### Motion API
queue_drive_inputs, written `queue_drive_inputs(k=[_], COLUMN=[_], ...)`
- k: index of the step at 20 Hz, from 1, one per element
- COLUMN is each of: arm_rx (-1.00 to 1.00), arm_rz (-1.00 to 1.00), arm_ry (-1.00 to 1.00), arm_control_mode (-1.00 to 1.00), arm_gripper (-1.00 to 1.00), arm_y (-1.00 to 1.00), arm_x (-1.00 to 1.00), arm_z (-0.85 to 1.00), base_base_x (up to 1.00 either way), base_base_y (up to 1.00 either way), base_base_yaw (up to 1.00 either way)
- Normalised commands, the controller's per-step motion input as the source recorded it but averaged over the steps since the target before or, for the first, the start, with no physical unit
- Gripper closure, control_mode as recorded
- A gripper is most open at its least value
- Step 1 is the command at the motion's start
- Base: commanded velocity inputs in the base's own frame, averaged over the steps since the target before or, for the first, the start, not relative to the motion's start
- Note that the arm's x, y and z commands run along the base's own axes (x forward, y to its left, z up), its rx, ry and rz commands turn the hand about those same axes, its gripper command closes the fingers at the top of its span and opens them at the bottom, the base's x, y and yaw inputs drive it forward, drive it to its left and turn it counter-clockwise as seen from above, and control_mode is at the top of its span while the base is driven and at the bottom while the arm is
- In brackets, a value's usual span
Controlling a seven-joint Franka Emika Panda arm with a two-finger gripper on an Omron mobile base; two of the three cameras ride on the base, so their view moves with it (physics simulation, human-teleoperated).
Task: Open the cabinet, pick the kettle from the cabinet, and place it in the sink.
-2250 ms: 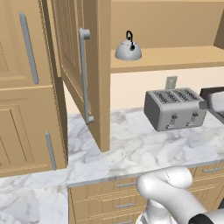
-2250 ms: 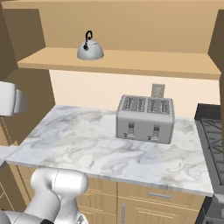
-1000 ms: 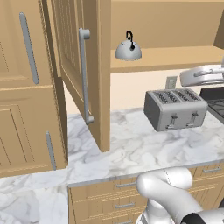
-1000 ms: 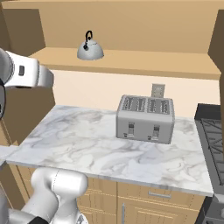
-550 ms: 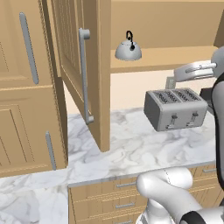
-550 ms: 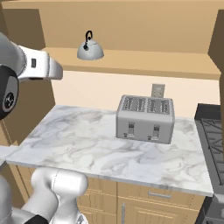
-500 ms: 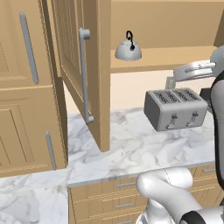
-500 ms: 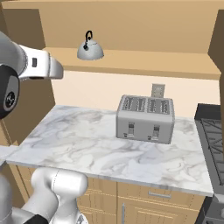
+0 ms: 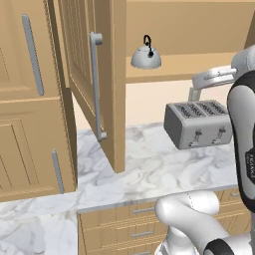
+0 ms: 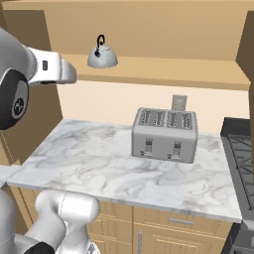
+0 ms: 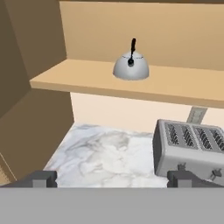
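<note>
Marble counter [image 10: 99, 163] below, toaster [image 10: 165, 134] on it; above and left of the toaster, the kettle [image 11: 131, 66] sits upright on the cabinet [image 9: 89, 79] shelf. Gripper [image 11: 111, 179] fingers spread, empty. Smooth rigid metal, probably slippery — that black top handle looks the safest hold.

Open air is seen ahead of the spread jaws up to the kettle [image 11: 131, 65]; the toaster [image 11: 190, 151] stands below right, the cabinet [image 11: 26, 65] wall left.

White arm with dark joints raised high, forearm reaching forward roughly level. Two-finger gripper [image 11: 112, 179] spread wide, holding nothing, dark fingertips [image 11: 42, 178] well apart, pointing forward.
</note>
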Motion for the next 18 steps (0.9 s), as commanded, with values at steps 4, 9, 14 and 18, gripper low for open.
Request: queue_drive_inputs(k=[4, 9, 14, 18], arm_rx=[-0.03, -0.02, -0.01, -0.03], arm_rz=[0.0, 0.0, 0.0, 0.0], arm_ry=[-0.07, -0.05, -0.01, 0.0], arm_control_mode=[-1.0, -1.0, -1.0, -1.0], arm_gripper=[-1.0, -1.0, -1.0, -1.0], arm_y=[-0.03, -0.01, 0.0, 0.0], arm_x=[0.18, 0.21, 0.34, 0.33], arm_z=[0.0, 0.0, 0.0, 0.03], base_base_x=[0.0, 0.0, 0.0, 0.0], base_base_y=[0.0, 0.0, 0.0, 0.0], base_base_yaw=[0.0, 0.0, 0.0, 0.0])
